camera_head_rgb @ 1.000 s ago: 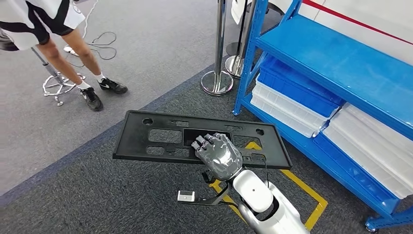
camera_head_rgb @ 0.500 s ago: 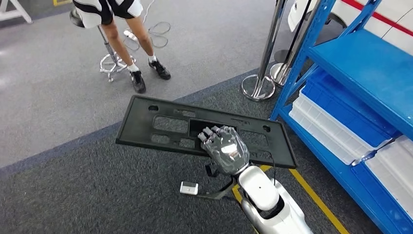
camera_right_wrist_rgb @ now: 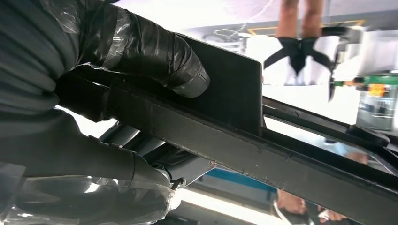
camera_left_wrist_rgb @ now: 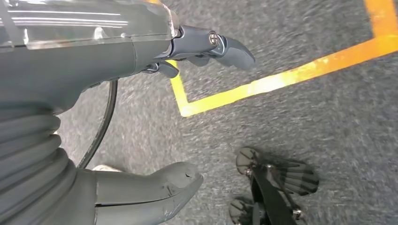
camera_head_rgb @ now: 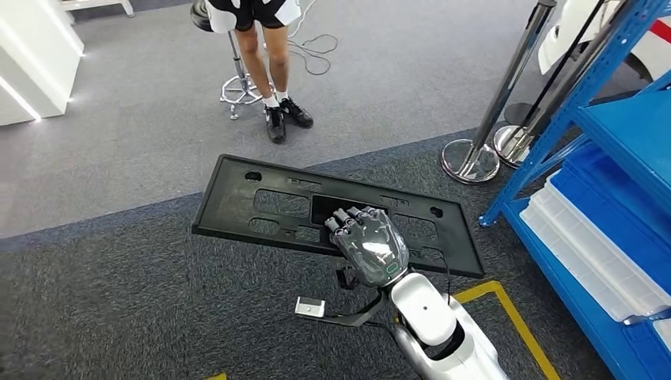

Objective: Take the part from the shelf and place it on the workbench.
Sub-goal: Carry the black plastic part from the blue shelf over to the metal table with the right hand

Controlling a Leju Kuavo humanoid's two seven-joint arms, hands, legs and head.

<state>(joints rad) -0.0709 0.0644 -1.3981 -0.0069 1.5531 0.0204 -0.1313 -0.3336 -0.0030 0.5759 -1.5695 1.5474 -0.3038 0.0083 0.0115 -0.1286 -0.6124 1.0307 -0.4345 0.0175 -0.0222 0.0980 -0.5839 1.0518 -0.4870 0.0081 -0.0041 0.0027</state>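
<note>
Grey carpet with a darker strip and yellow floor tape [camera_head_rgb: 506, 313] is seen below, the blue shelf [camera_head_rgb: 617, 127] at 3 o'clock and a person's legs [camera_head_rgb: 273, 75] beside a stool at 12 o'clock. Against the earlier frames the whole scene has shifted — the camera has turned, the shelf sliding toward the right edge — while the black part [camera_head_rgb: 261, 210] is kept in the same grasp. The right hand [camera_head_rgb: 368, 241] is closed over the part's near rim at its middle opening; the thumb is hidden under it. The part is carried flat in the air, its long axis running from 10 to 4 o'clock. The left hand [camera_left_wrist_rgb: 141, 117] hangs empty — fingers spread apart.
</note>
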